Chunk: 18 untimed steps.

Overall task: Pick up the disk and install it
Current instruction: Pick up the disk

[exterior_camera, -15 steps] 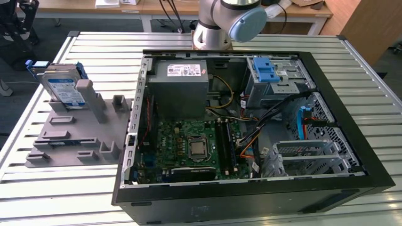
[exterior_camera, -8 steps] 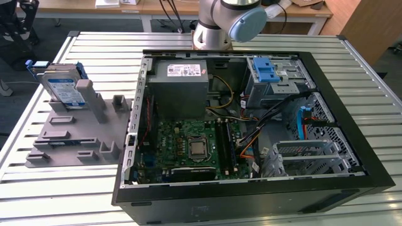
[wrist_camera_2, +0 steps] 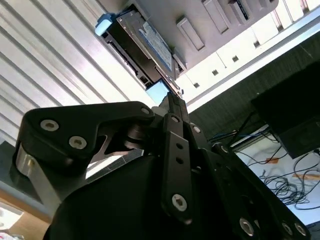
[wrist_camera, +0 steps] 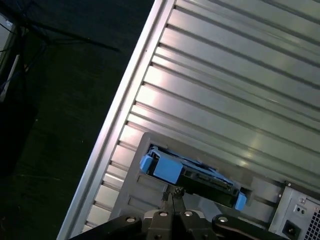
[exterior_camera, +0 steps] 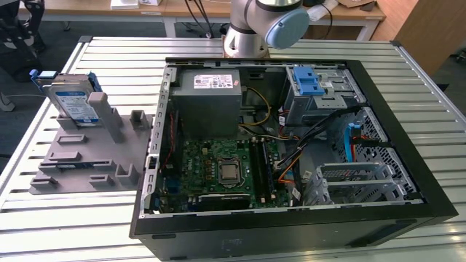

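The disk (exterior_camera: 73, 103) stands on edge in the grey fixture plate (exterior_camera: 87, 158) at the exterior view's left, its blue-and-white label facing out and a blue bracket along its edges. In the first wrist view the disk (wrist_camera: 190, 172) lies just beyond my gripper (wrist_camera: 171, 191), whose two thin fingertips are pressed together with nothing between them. The second wrist view shows the gripper (wrist_camera_2: 169, 98) pointing at the disk (wrist_camera_2: 145, 42), a short gap apart from it.
An open computer case (exterior_camera: 407, 103) lies on the slatted metal table (exterior_camera: 65, 218), with a grey power-supply box (exterior_camera: 211, 98), a motherboard (exterior_camera: 226, 169) and a blue drive bay (exterior_camera: 309, 82) inside. The arm's base (exterior_camera: 251, 27) stands behind the case.
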Available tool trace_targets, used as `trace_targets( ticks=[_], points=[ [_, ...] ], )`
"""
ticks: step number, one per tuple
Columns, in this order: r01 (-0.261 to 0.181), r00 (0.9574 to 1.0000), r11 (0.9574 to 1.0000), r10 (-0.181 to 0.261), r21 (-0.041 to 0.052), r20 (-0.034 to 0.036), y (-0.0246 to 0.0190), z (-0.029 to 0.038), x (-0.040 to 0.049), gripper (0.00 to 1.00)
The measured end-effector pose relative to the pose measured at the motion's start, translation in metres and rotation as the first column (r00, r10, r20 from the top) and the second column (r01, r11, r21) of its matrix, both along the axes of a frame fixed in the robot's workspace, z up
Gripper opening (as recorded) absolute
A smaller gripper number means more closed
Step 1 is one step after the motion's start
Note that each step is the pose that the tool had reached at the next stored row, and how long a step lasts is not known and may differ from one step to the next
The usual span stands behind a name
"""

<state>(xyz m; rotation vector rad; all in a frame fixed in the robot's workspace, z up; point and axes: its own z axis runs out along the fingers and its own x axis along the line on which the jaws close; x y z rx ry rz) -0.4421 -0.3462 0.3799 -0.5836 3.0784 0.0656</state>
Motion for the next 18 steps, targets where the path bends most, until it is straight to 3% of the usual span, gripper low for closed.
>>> trace_targets(
  ticks=[6, 18],
  points=[
    [-0.102, 0.9948, 0.9948, 0.102, 0.0000, -0.0001, 0.0000, -0.0004, 0.0000, 0.11],
    [-0.112, 0.9937, 0.9937, 0.112, 0.0000, -0.0001, 0.0000, -0.0004, 0.0000, 0.11]
  ],
)
